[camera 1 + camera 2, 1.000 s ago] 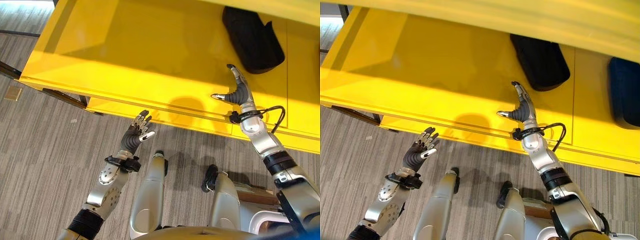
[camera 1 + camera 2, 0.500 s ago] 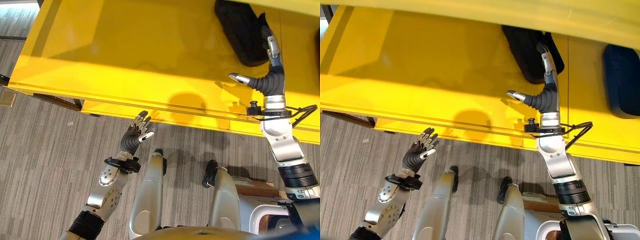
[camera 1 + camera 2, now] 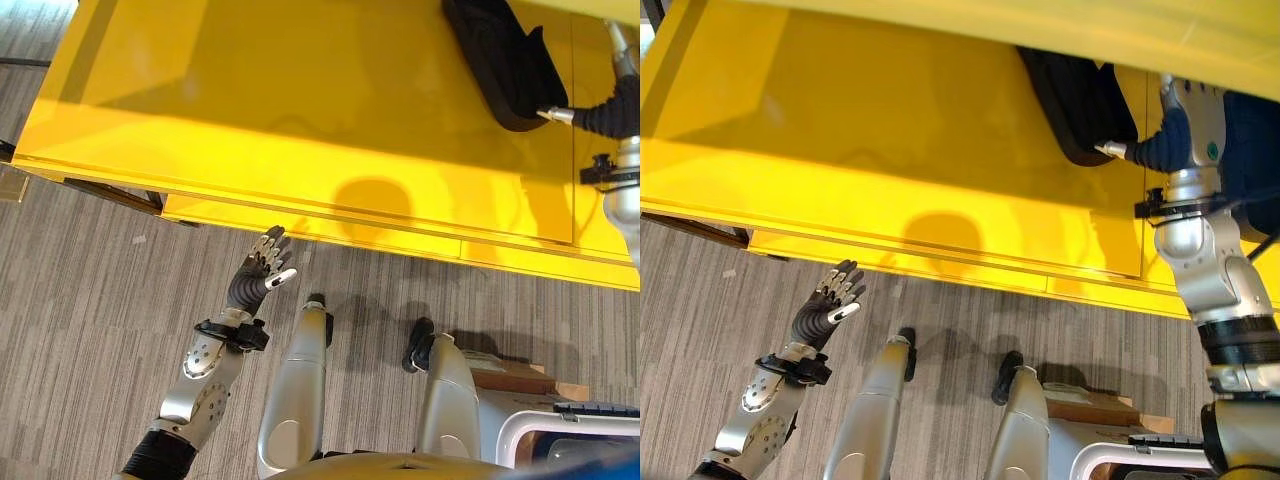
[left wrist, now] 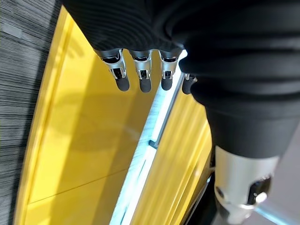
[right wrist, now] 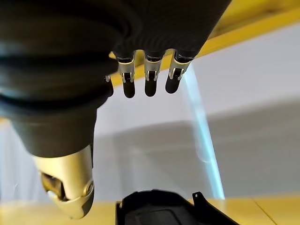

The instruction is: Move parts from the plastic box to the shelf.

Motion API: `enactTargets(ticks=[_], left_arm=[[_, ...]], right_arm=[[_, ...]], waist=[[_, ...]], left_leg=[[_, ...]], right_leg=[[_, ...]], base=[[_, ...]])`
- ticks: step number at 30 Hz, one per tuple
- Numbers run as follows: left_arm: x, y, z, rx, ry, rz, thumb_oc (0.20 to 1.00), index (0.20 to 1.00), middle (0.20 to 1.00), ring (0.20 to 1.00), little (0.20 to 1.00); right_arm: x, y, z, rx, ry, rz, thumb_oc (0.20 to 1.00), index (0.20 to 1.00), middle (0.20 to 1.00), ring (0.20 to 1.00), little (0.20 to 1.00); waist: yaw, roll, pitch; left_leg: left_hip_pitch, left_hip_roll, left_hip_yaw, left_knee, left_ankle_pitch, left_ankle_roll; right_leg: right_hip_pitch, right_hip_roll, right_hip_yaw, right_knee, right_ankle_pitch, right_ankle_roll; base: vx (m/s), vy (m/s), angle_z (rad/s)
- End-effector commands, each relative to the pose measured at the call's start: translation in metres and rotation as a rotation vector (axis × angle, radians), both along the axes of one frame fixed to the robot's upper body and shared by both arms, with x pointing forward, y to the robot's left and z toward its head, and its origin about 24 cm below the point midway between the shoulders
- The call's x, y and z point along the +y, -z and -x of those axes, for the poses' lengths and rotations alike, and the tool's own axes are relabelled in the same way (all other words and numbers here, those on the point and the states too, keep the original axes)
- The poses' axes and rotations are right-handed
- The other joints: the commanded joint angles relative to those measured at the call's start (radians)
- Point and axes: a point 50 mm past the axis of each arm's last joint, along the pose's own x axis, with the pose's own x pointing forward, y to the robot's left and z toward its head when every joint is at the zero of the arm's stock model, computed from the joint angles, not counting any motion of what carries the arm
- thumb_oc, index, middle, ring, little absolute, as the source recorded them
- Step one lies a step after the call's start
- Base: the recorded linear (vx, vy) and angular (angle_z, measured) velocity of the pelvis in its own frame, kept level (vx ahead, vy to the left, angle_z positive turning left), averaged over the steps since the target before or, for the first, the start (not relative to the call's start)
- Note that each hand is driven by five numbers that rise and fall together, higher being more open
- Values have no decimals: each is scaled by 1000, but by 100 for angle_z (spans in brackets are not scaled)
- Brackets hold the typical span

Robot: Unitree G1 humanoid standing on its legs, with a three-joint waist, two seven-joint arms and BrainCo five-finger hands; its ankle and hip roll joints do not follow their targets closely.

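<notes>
Yellow shelf (image 3: 300, 110): broad flat board, front edge running across above the grey striped carpet (image 3: 80, 300). A seam divides the board near its right end.

Black part (image 3: 505, 60): dark ribbed moulded piece lying on the shelf toward the back right, just left of the seam. It also shows in the right wrist view, low and ahead of the hand. A second, dark blue part (image 3: 1252, 160) lies right of the seam at the shelf's right end, partly hidden behind the right arm.

Right hand (image 3: 1160, 145): raised over the shelf at the right, just beside the black part's near right edge. Thumb tip points left and lies at that edge; contact cannot be judged. In the right wrist view the fingers (image 5: 151, 77) hang straight and loose, nothing between them: released, holding nothing.

Left hand (image 3: 255, 275): out over the carpet, just short of the shelf's front edge, well apart from both parts. Fingers (image 4: 140, 75) straight and slightly spread, thumb out to the side: relaxed, empty.
</notes>
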Motion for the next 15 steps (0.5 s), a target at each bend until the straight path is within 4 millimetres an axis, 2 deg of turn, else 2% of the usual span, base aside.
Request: enactTargets(ticks=[1, 5, 15], left_arm=[[-12, -23, 4, -119, 92, 7, 1000, 1000, 1000, 1000, 1000], [-14, -23, 3, -116, 112, -1, 1000, 1000, 1000, 1000, 1000], [-14, -20, 4, -104, 118, -2, 1000, 1000, 1000, 1000, 1000]], right_arm=[[5, -11, 2, -44, 15, 57, 1000, 1000, 1000, 1000, 1000], [10, -23, -6, -27, 55, 160, 1000, 1000, 1000, 1000, 1000], [17, -22, -13, 43, 67, 274, 1000, 1000, 1000, 1000, 1000]], waist=[[24, 22, -51], [33, 19, -44], [36, 14, -40]], left_leg=[[20, 48, -63, -68, 69, -50], [18, 45, -64, -68, 73, -51], [18, 46, -69, -74, 78, -54]], right_leg=[[2, -4, 52, 89, 10, 8], [1, -6, 49, 95, 10, 6], [4, -4, 47, 97, 8, 3]], base=[[0, 0, 0], [0, 0, 0], [0, 0, 0]])
